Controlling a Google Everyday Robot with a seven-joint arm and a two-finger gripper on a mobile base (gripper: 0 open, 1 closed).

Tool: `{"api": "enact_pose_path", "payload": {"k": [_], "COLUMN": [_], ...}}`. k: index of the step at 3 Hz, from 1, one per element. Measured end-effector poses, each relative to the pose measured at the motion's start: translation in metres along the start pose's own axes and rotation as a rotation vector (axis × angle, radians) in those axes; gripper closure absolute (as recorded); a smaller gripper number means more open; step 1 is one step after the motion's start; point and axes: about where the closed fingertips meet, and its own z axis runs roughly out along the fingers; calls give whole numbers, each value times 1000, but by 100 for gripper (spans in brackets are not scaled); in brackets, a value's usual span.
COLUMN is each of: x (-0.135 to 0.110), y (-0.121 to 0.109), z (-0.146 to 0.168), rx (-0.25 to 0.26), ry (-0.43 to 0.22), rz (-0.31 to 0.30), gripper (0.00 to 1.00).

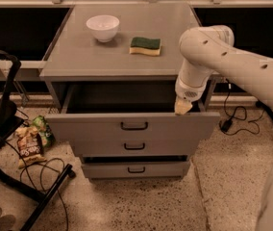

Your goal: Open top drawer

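The top drawer [98, 128] is the widest grey front with a small black bar handle [134, 126]. It is pulled partly out, and its dark grey inside [119, 97] shows behind the front panel. My gripper [182, 107] hangs from the white arm at the drawer's right end, its tan tip just behind the top edge of the front panel. Two narrower grey drawers [134, 147] sit shut below.
A white bowl [102, 27] and a green-and-yellow sponge [145, 45] lie on the cabinet top [79, 57]. A black chair frame [2, 124], cables and snack bags [28, 146] are on the floor at left. A cable and plug [226, 124] lie at right.
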Motion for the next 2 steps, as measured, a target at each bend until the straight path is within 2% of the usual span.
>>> {"api": "enact_pose_path", "payload": {"k": [1,2], "x": [7,68], "y": [56,159], "z": [-32,-75], "rx": [-42,-119], "ry": [-50,-5], "rz": [94,202], "gripper": [100,100]}}
